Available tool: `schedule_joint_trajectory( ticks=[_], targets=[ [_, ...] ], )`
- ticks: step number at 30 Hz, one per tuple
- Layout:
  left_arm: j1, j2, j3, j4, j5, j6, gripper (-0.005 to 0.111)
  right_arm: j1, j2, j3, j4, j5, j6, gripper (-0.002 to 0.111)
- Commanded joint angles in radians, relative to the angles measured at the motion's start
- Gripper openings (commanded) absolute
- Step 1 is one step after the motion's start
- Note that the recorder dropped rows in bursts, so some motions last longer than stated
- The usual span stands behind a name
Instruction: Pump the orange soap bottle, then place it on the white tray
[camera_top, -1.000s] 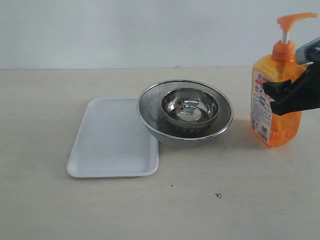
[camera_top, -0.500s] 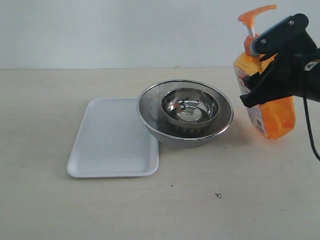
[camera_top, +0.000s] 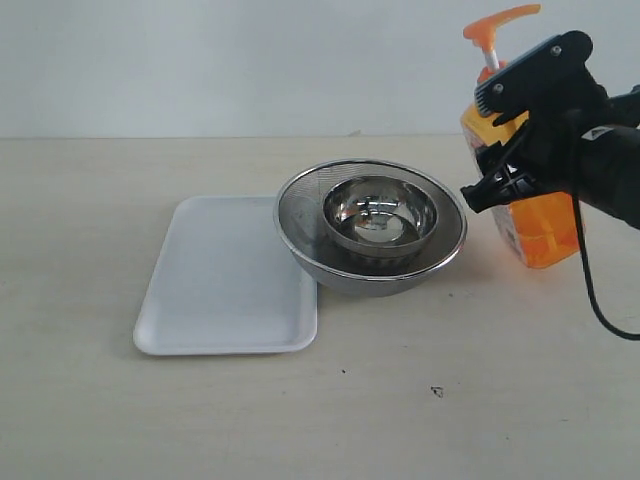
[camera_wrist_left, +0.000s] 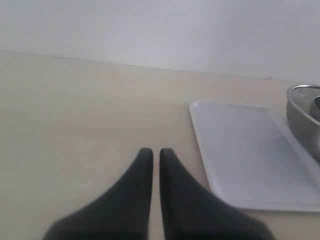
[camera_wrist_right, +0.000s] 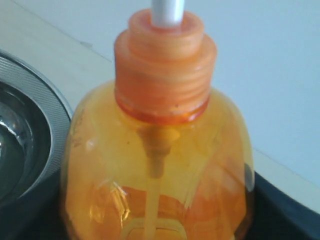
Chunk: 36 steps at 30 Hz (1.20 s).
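Your right gripper (camera_top: 487, 150) is clamped around the orange soap bottle (camera_top: 545, 225). The bottle leans over at 3 o'clock from the steel bowls (camera_top: 370, 225). The white tray (camera_top: 220, 280) lies at 9 o'clock from them. So the bowls are in the way. Carry the bottle low and it may bump a rim. A leaning bottle could also slip. Your left gripper (camera_wrist_left: 155, 155) is closed on nothing. The arm hides the label, and I cannot tell if the bottle's bottom touches the table.
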Motion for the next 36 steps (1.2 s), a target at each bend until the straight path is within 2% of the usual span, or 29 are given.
schedule_joint_trajectory(
  ticks=[1,20,22,25,26,27,32,36],
  targets=[
    [0.003,-0.002,0.004,0.003,-0.012,-0.005,0.005,0.001,-0.004,-0.018,-0.022,-0.085,0.024,0.0],
    [0.003,-0.002,0.004,0.003,-0.028,-0.005,0.005,0.001,-0.004,-0.018,-0.022,-0.07,0.062,0.0],
    [0.003,-0.002,0.004,0.026,-0.087,-0.005,0.005,0.001,-0.004,-0.018,-0.022,-0.07,0.065,0.0],
    [0.001,-0.002,0.004,-0.097,-0.442,-0.099,0.005,0.001,-0.004,-0.018,-0.022,-0.07,0.095,0.0],
    [0.001,-0.002,0.004,-0.085,-0.508,-0.116,0.005,0.001,-0.004,-0.018,-0.022,-0.07,0.095,0.0],
    [0.001,-0.002,-0.008,-0.06,-0.518,-0.116,0.005,0.001,-0.004,-0.018,-0.022,-0.072,0.095,0.0],
    [0.001,0.03,-0.213,0.15,-0.381,-0.282,0.005,0.001,0.026,-0.018,-0.058,-0.072,0.109,0.0],
    [-0.015,0.17,-0.323,0.16,-0.323,-0.285,0.005,0.001,0.065,-0.018,-0.06,-0.08,0.122,0.0]
  ],
)
